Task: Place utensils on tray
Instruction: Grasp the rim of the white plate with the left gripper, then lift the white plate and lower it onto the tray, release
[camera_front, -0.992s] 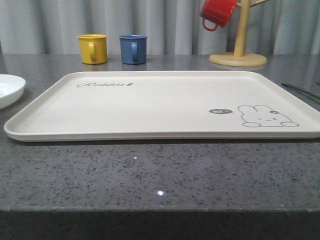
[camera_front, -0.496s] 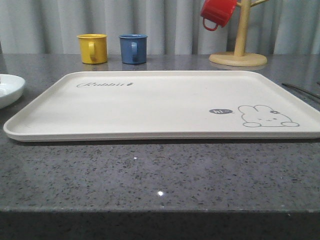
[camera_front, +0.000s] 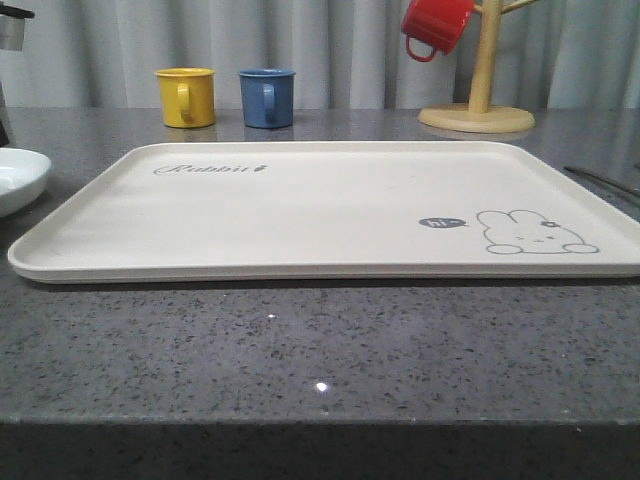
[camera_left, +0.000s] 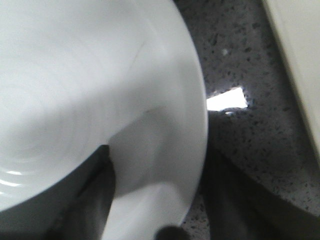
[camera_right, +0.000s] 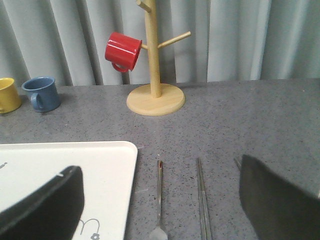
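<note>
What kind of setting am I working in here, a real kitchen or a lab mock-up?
Probably a staged kitchen-style tabletop: a speckled grey stone counter backed by plain grey curtains, with a wooden mug tree holding a red mug and a cream rectangular plastic tray laid out.

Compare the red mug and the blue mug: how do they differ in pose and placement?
The red mug hangs tilted on a peg of the wooden mug tree, off the counter; the blue mug stands upright on the grey counter. The red mug's opening faces sideways; the blue mug's faces up. The blue mug sits beside the yellow mug; the red mug hangs alone. Both are small, single-handled mugs beyond the tray.
</note>
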